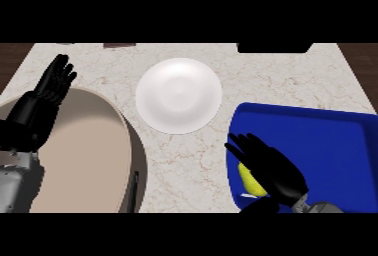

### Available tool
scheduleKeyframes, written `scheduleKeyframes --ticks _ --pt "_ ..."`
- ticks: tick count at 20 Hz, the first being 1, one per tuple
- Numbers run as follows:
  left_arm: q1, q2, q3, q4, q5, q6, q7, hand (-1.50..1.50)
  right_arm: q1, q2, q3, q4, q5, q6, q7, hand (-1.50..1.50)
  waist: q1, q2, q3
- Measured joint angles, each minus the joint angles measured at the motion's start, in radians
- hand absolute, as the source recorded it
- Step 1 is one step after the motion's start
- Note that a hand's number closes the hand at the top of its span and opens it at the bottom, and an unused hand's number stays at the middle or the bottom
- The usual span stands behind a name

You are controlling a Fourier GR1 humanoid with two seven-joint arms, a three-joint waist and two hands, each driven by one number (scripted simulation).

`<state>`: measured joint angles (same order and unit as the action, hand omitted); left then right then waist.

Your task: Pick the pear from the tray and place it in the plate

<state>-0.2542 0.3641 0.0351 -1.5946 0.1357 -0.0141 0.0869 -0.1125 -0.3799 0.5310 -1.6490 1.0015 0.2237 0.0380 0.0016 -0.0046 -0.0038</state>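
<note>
We find the yellow pear (251, 183) lying in the blue tray (325, 145), at its left edge, partly under the right hand (272, 169), whose fingers are straight and spread. The white plate (179, 95) sits apart, up-left. The left hand (53, 82) rests open at the left edge. We read no writing anywhere.

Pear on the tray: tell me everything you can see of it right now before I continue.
The pear shows only as a yellow-green sliver with a smooth, slightly glossy skin. It lies at the left end of the blue tray, close to the tray's left rim. The right hand is over it with fingers straight, hiding most of it; whether the hand touches it cannot be told. Its stem and full shape are hidden.
</note>
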Motion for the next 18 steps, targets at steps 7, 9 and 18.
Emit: scheduleKeyframes --ticks 7,9,18 --pt "-0.016 -0.021 0.007 -0.005 -0.029 -0.01 0.02 0.0 -0.029 0.067 -0.011 0.132 0.092 -0.044 -0.01 1.5 0.001 0.0 0.002" --pt "-0.028 -0.03 0.005 0.001 -0.039 -0.004 0.027 0.0 -0.037 0.088 -0.02 0.157 0.091 -0.091 -0.051 1.5 0.001 -0.001 0.001" --pt "-0.017 -0.043 0.016 -0.018 -0.051 -0.009 0.044 0.0 -0.052 0.142 -0.077 0.153 0.141 -0.316 -0.118 1.5 -0.007 -0.001 0.001"
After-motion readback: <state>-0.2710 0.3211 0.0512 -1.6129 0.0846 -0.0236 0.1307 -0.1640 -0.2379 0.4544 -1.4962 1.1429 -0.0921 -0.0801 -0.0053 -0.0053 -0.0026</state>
